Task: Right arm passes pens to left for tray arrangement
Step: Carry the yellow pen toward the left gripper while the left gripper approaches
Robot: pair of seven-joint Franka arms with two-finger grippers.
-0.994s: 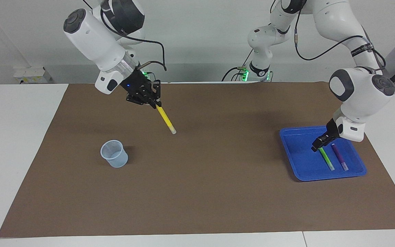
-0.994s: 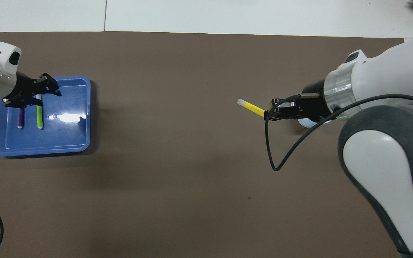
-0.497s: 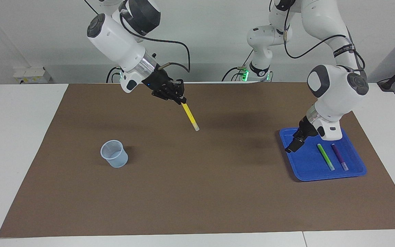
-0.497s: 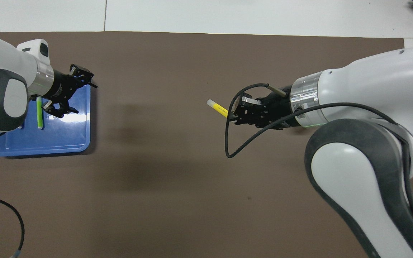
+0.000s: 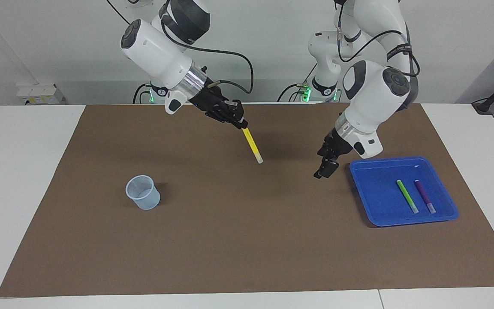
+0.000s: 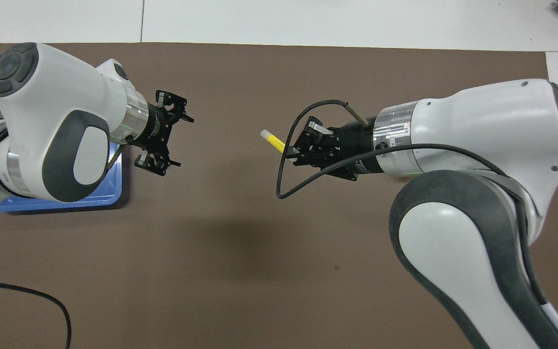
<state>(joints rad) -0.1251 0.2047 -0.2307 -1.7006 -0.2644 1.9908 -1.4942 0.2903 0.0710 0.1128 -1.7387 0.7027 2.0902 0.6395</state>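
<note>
My right gripper (image 5: 242, 125) (image 6: 289, 151) is shut on the yellow pen (image 5: 252, 146) (image 6: 272, 140) and holds it in the air over the middle of the brown mat, pale tip pointing down and toward the left arm. My left gripper (image 5: 325, 165) (image 6: 178, 140) is open and empty, in the air over the mat beside the blue tray (image 5: 378, 201) (image 6: 114, 191), apart from the yellow pen. The green pen (image 5: 407, 196) and the purple pen (image 5: 424, 196) lie side by side in the tray. In the overhead view the left arm hides both of them.
A small translucent bluish cup (image 5: 143, 192) stands upright on the brown mat (image 5: 230, 240) toward the right arm's end; the right arm hides it in the overhead view. A black cable (image 6: 27, 295) lies by the left arm's base.
My left gripper opened wider, rose out of the tray and moved toward the middle of the mat. My right gripper carried the yellow pen toward the left gripper.
</note>
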